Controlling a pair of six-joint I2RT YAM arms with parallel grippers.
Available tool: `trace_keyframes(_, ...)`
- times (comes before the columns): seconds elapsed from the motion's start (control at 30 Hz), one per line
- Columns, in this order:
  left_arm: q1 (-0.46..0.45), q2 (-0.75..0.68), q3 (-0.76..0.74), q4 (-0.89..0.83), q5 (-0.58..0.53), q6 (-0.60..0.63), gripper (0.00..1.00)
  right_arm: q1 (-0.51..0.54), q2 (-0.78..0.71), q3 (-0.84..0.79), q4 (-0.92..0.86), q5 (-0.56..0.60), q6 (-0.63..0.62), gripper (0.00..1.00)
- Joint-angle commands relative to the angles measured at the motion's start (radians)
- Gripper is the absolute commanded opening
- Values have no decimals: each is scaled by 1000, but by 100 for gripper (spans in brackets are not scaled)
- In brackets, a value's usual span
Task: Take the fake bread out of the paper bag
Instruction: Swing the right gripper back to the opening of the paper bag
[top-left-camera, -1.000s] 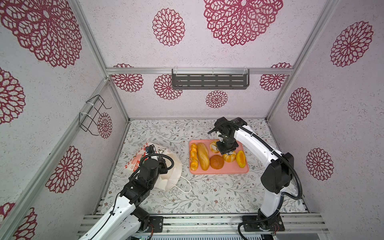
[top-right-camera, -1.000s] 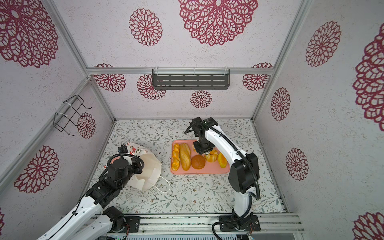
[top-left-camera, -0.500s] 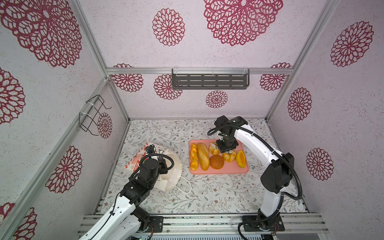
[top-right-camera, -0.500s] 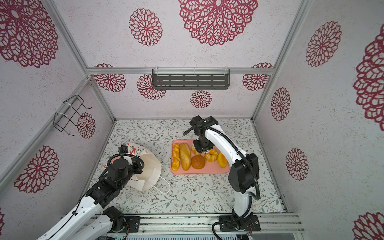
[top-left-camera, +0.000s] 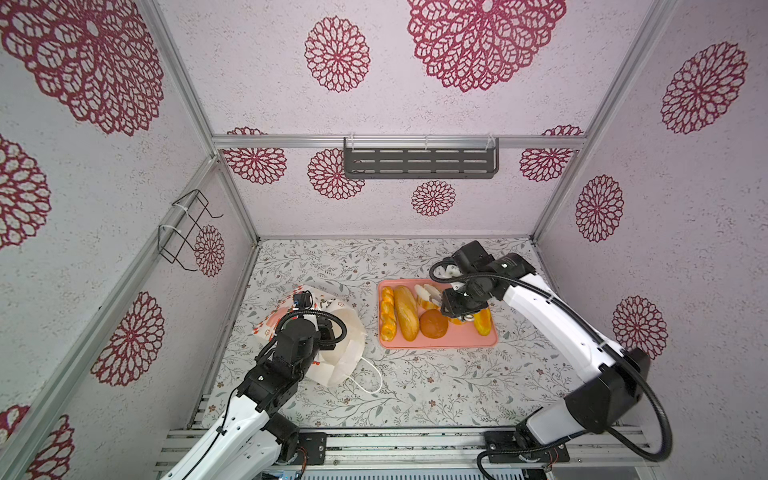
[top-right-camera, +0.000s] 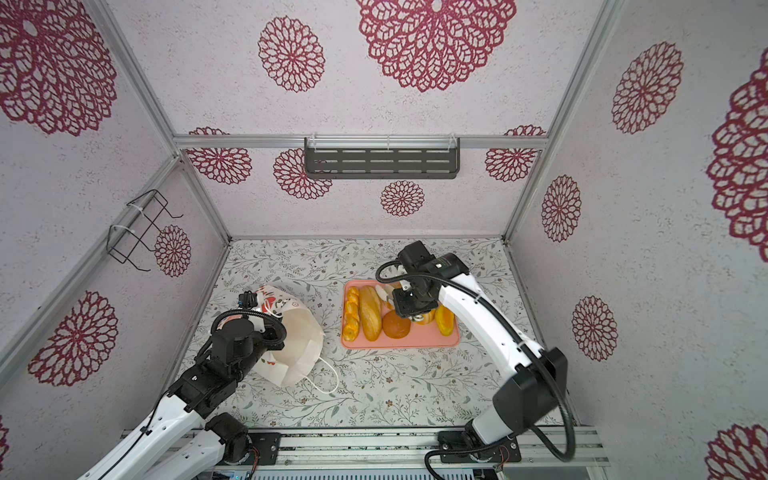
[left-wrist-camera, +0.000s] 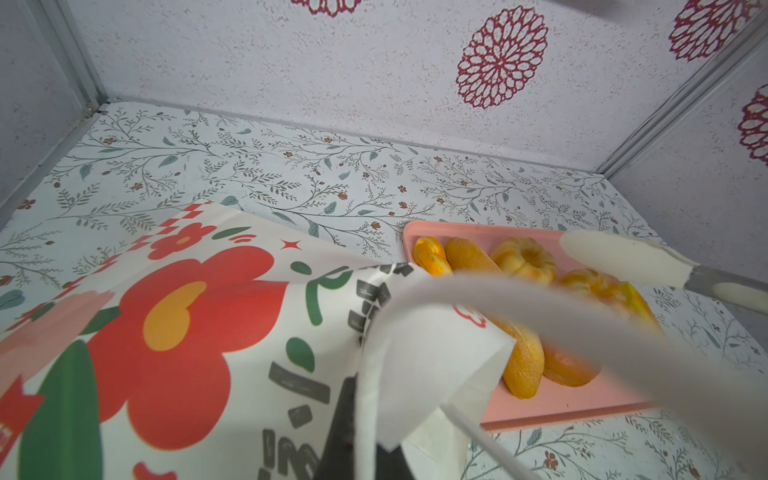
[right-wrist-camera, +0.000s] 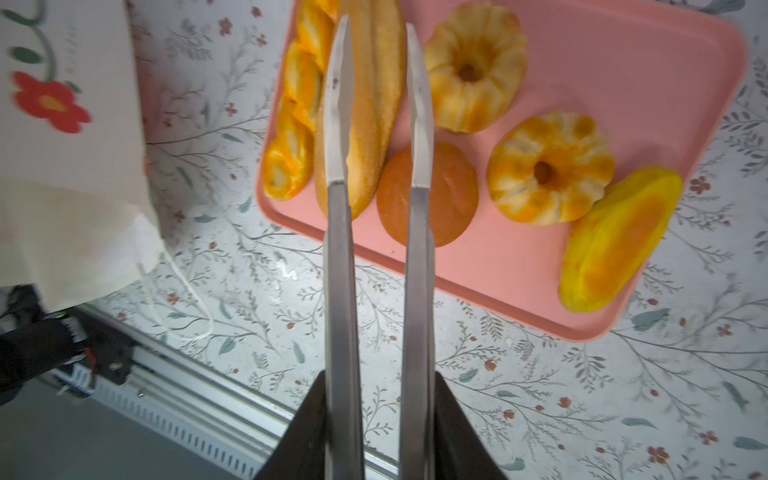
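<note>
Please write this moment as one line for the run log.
left hand: shut on paper bag | right hand: open, empty, over pink tray | visible fake bread: on tray

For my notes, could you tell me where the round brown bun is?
In a top view the round brown bun lies on the pink tray, right of the long loaf's near end.

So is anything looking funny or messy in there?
Only the paper bag: it lies flopped on its side and rumpled, its rim pinched in the shut left gripper. The fake bread sits tidily on the pink tray, nothing spilled, and the right gripper hovers open above it.
</note>
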Motion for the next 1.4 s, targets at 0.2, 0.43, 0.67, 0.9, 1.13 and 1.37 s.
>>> trace_keyframes(0.2, 4, -46, 39, -1, 126, 128, 0, 184, -506, -490, 493, -189, 413, 29)
trace_keyframes(0.43, 4, -60, 32, 20, 186, 164, 0, 526, -563, -699, 822, -76, 676, 28)
trace_keyframes(0.67, 4, -79, 12, 22, 246, 156, 0, 656, -397, -727, 1067, 5, 723, 28)
trace_keyframes(0.9, 4, -87, 19, 5, 240, 131, 0, 681, -211, -574, 967, 98, 582, 28)
trace_keyframes(1.13, 4, -12, 80, -49, 210, 110, 0, 708, -61, -481, 939, 136, 484, 28)
trace_keyframes(1.37, 4, 32, 108, -58, 266, 115, 0, 731, 57, -434, 951, 163, 452, 28)
